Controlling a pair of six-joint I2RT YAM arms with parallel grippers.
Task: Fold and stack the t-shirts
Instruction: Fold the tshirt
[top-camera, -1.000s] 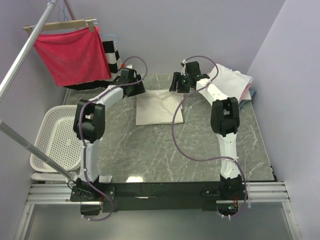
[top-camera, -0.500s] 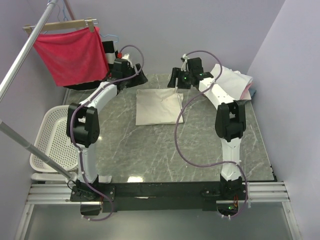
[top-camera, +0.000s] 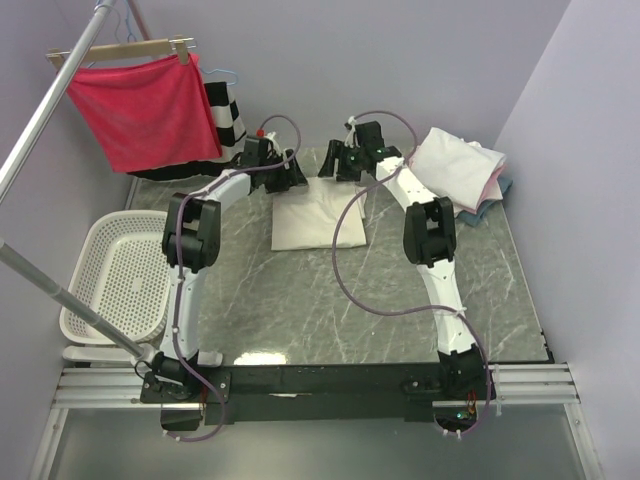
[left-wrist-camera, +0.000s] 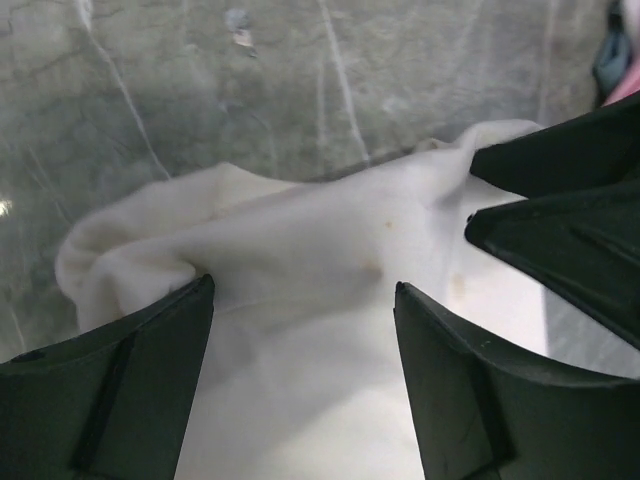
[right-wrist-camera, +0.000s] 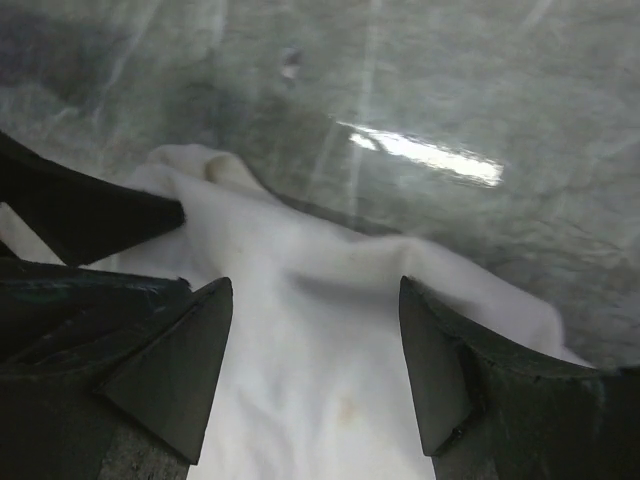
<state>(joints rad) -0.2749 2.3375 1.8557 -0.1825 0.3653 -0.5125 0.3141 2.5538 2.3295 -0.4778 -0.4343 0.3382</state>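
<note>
From above, the left end effector (top-camera: 288, 172) and right end effector (top-camera: 335, 166) sit close together at the far edge of a cream shirt (top-camera: 318, 222) lying flat on the bench (top-camera: 350, 300). They hide that edge, and their fingers are too dark and small to read here. A stack of shirts (top-camera: 458, 165) rests at the far right corner, with pink and blue edges peeking out beneath it. At the far left, a red cloth (top-camera: 140, 108) on a hanger covers part of a striped garment (top-camera: 226, 116). A metal rail (top-camera: 60, 290) crosses a white basket (top-camera: 105, 270) beside the bench.

In the left wrist view, the left end effector (left-wrist-camera: 302, 295) is spread wide, and the bunched shirt (left-wrist-camera: 300, 250) lies between its fingers (left-wrist-camera: 120, 390). The right end effector (left-wrist-camera: 570, 220) is cut off at the frame's edge.

In the right wrist view, the right end effector (right-wrist-camera: 315, 290) is likewise spread apart over the shirt (right-wrist-camera: 320, 360). The left end effector (right-wrist-camera: 70, 215) blocks the cloth's left part. Glare blurs the bench (right-wrist-camera: 450, 100).
</note>
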